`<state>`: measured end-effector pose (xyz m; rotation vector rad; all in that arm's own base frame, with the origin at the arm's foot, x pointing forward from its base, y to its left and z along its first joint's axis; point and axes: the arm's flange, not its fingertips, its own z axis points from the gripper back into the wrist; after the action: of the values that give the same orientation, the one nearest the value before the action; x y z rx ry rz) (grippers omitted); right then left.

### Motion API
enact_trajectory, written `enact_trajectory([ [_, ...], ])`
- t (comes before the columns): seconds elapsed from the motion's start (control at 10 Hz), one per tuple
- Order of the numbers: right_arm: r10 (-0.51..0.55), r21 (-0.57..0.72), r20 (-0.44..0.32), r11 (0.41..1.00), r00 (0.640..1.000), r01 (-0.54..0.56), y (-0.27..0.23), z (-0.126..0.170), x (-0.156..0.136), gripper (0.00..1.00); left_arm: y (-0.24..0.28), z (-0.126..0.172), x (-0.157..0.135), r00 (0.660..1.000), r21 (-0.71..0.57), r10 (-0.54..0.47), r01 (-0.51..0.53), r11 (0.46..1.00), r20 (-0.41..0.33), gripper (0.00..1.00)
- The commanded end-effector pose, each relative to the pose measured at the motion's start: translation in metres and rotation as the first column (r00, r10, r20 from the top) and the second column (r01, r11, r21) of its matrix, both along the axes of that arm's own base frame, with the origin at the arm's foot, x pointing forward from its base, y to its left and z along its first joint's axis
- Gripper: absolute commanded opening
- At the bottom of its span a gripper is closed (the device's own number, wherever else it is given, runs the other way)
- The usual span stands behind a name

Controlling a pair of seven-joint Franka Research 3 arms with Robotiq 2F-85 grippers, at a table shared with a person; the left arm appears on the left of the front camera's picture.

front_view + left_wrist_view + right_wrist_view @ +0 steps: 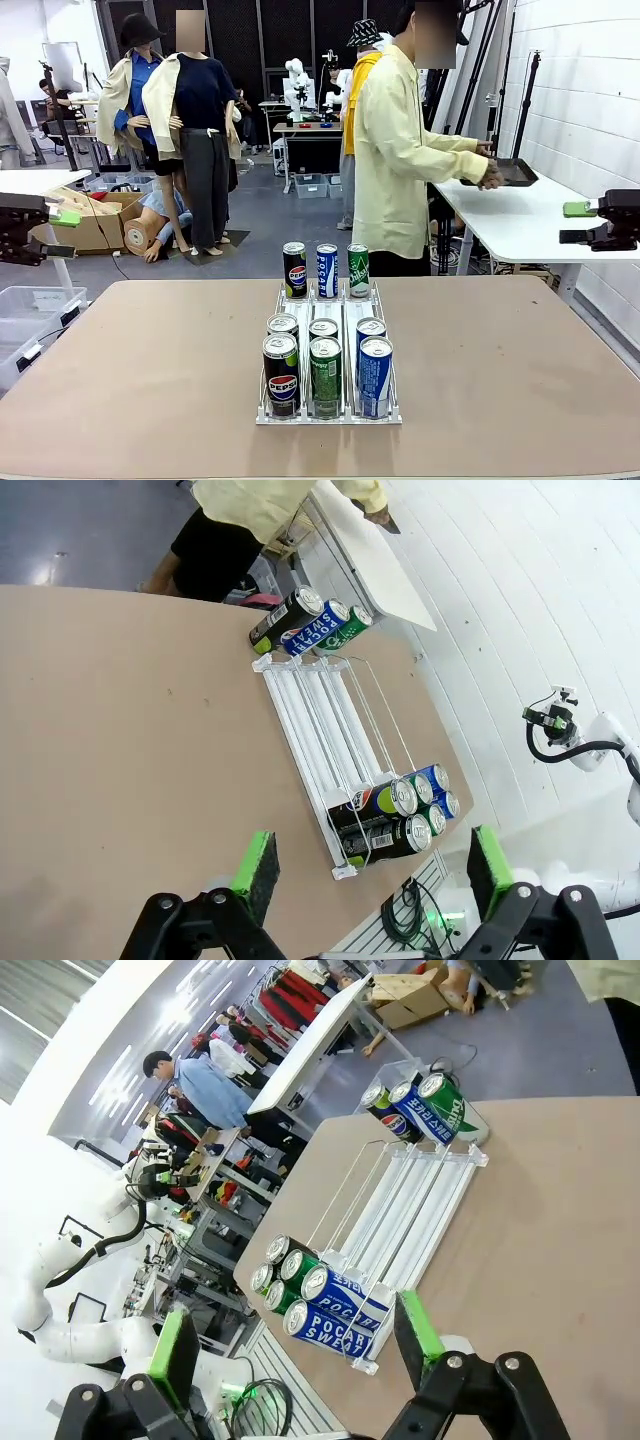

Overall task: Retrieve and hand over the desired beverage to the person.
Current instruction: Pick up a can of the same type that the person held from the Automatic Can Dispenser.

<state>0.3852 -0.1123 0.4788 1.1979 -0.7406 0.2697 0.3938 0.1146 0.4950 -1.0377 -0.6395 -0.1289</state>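
Nine cans [325, 372] | in wire rack [345, 308] | person [395, 150] turned aside, holding tray [517, 172]

The tan table [520, 370] carries a white wire can rack [345, 308] with three lanes, set lengthwise at the middle of the top and running from the robot's side toward the far edge. At the rack's near end stand a black Pepsi can [281, 374], a green can [325, 376] and a blue Pocari Sweat can [375, 376], each with a like can just behind it. Three more cans [327, 270] stand upright at its far end, with bare rails between the two groups.
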Motion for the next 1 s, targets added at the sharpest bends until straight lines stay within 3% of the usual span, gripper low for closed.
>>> enact_trajectory([
  [0.0, -0.003, 0.021, 0.008, 1.000, 1.000, 0.003, 0.001, 0.003, 0.002, 1.00, 0.002, 0.000, -0.001, 1.000, -0.012, -0.005, 0.005, 1.000, 0.005, 1.00],
  [0.1, 0.000, 0.000, 0.000, 1.000, 1.000, 0.000, 0.000, 0.000, 0.000, 1.00, 0.000, 0.000, 0.000, 1.000, 0.000, 0.000, 0.000, 1.000, 0.000, 1.00],
  [0.3, 0.052, -0.009, 0.019, 0.999, 0.998, -0.052, -0.002, 0.012, 0.001, 1.00, 0.009, 0.015, -0.006, 0.995, -0.043, -0.101, 0.100, 0.994, -0.025, 1.00],
  [0.5, 0.128, -0.065, -0.038, 0.989, 0.991, -0.130, -0.005, 0.020, 0.007, 1.00, 0.018, 0.021, -0.013, 0.982, -0.065, -0.189, 0.189, 0.980, 0.008, 1.00],
  [0.9, 0.102, -0.067, -0.068, 0.992, 0.992, -0.107, -0.007, 0.032, 0.017, 1.00, 0.012, 0.014, -0.012, 0.961, -0.011, -0.277, 0.277, 0.961, 0.021, 1.00],
])
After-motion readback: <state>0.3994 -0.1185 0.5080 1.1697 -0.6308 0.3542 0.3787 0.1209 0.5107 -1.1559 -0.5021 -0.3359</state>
